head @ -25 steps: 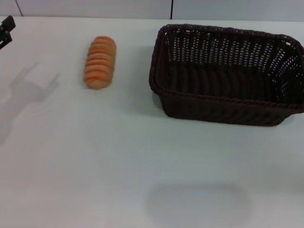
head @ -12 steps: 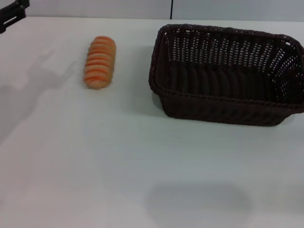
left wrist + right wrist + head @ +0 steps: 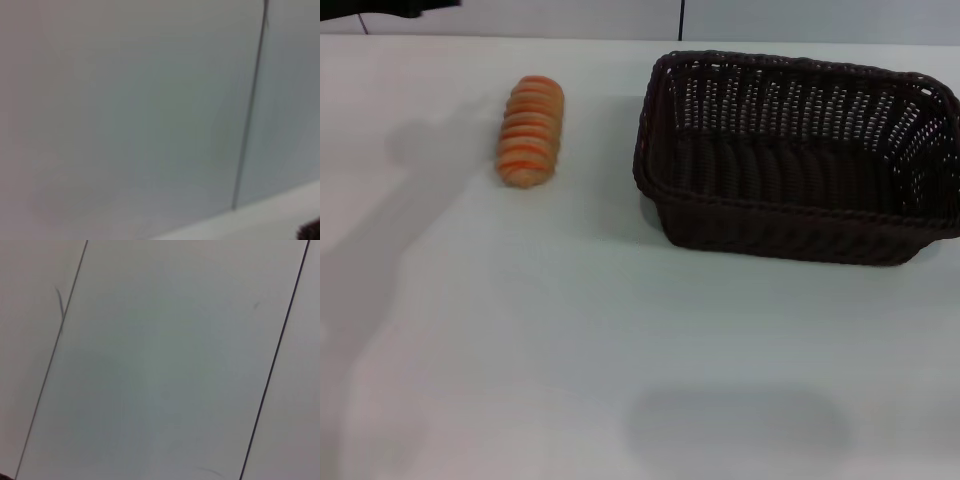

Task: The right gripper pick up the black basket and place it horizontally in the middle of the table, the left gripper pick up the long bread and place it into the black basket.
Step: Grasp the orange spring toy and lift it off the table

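Bread [image 3: 530, 131] lay on the white table [image 3: 520, 330], the long loaf pointing away from the robot, over on the left half and well apart from the basket [image 3: 800, 155]. Nothing touched it. That black woven basket stood upright on the right side, its long side running across the table, open mouth up, with nothing visible inside.

At the far left corner, along the top edge of the head view, a dark bit of the left gripper [image 3: 390, 8] showed, high above the table and clear of the loaf; I could not tell how far its fingers were parted, and it did not appear to hold anything. Its shadow fell across the table's left side. The right gripper was nowhere to be seen. Both wrist cameras faced pale panelled wall.
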You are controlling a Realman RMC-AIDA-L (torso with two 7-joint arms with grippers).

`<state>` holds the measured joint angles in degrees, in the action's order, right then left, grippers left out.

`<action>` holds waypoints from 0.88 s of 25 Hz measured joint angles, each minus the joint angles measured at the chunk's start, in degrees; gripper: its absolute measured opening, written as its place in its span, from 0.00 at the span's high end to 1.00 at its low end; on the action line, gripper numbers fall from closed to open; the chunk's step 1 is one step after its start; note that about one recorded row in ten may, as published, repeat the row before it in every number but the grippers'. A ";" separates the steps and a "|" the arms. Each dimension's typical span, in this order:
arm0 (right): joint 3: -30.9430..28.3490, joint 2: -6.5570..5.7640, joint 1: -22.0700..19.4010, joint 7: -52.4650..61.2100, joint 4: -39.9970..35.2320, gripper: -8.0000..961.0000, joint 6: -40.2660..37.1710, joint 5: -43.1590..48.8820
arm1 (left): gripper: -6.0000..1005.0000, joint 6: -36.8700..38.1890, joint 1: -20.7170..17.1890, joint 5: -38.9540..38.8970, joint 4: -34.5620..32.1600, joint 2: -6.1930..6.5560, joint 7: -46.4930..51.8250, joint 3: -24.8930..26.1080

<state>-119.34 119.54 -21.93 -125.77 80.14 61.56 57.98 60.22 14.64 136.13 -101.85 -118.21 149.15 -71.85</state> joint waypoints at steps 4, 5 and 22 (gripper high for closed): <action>-0.07 -0.09 -0.61 -0.02 0.75 0.71 0.19 0.32 | 0.28 8.42 7.75 8.36 0.45 -0.02 8.87 0.09; -0.10 -0.12 -1.10 -0.02 1.27 0.71 0.25 0.54 | 0.28 10.83 10.91 10.74 0.90 -0.06 11.52 0.14; -4.63 0.23 -6.18 -0.02 0.83 0.71 2.39 0.79 | 0.37 12.48 25.68 14.19 13.95 -0.18 15.66 0.68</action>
<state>-123.96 119.77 -28.11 -125.79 80.97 63.95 58.76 72.70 40.32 150.32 -87.90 -118.39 164.81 -71.17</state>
